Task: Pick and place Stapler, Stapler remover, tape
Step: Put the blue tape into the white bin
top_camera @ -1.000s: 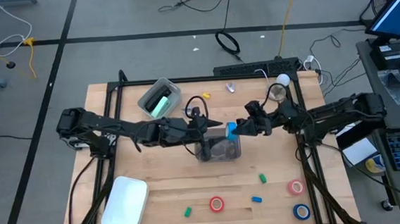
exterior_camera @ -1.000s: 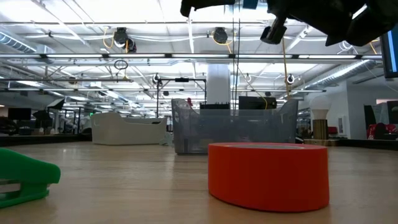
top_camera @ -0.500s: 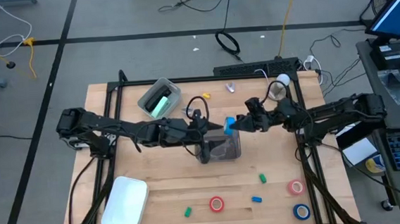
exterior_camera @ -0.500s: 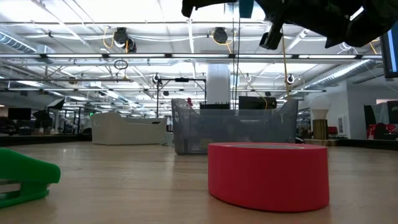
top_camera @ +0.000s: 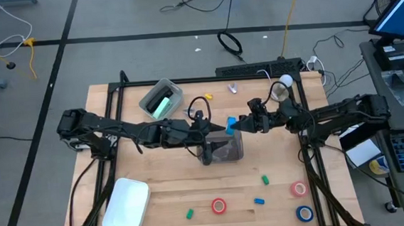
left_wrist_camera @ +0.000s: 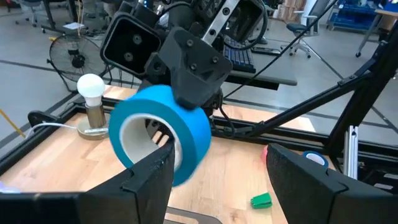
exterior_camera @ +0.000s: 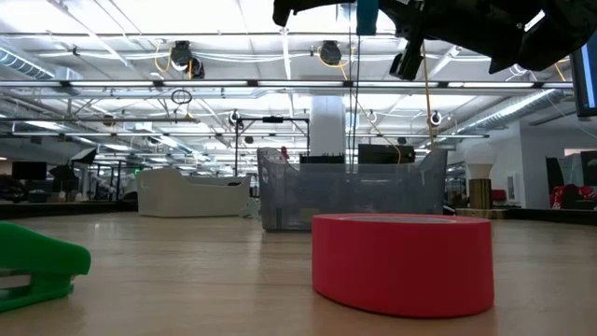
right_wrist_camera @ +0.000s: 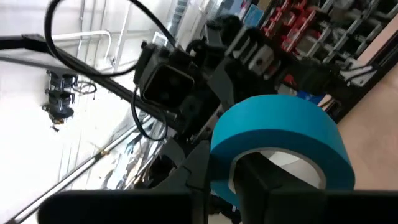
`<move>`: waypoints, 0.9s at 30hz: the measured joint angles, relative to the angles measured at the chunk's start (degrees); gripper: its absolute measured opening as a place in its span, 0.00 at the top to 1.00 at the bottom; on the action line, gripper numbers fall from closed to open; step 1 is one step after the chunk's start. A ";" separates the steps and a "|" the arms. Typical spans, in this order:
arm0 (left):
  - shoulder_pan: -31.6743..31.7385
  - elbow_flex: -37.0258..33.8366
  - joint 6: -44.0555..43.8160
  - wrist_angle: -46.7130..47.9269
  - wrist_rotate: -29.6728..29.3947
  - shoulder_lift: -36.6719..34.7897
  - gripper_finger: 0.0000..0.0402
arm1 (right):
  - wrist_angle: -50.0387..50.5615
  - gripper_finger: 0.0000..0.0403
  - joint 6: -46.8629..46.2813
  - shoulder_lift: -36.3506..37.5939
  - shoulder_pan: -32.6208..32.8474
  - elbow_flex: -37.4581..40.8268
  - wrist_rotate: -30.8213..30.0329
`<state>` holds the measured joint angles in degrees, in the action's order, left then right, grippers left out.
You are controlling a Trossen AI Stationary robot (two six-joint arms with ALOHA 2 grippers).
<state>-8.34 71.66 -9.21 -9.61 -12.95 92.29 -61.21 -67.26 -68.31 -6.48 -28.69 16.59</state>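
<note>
Tape (top_camera: 231, 125), a blue ring with a pale core, hangs above the clear bin (top_camera: 221, 150) at the table's middle, likely for handing over to the left gripper; the right gripper (top_camera: 240, 125) has its fingers clamped through its rim; the left gripper (top_camera: 208, 124) faces it just beside, fingers spread and holding nothing.

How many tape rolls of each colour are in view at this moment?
Blue: 2, the held blue tape and the loose blue tape
Red: 1, the red tape
Pinkish-red: 1, the pinkish-red tape
Total: 4
</note>
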 joint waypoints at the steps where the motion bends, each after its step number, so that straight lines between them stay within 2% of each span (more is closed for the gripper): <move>1: 0.04 -0.02 -0.05 0.00 0.02 0.00 0.37 | -0.26 0.91 0.04 0.00 0.19 -0.01 -0.19; 15: 1.62 -0.04 -2.95 -0.31 3.34 0.39 0.39 | 2.53 0.91 1.97 -3.56 0.27 -5.66 1.65; 19: 1.81 -0.04 -4.35 -0.05 6.26 0.39 0.52 | 2.44 0.91 1.92 -3.85 0.25 -5.64 1.82; 25: 2.93 -0.04 -4.55 1.45 10.58 0.35 0.91 | 3.09 0.90 1.61 -3.85 0.29 -5.58 2.72; 27: 3.12 -0.04 -4.67 2.80 11.94 0.35 0.91 | 3.23 0.86 1.78 -3.78 0.28 -5.58 3.32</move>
<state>-5.22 71.61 -13.88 -6.80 -1.01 92.64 -57.98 -65.48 -72.10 -6.20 -34.26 19.91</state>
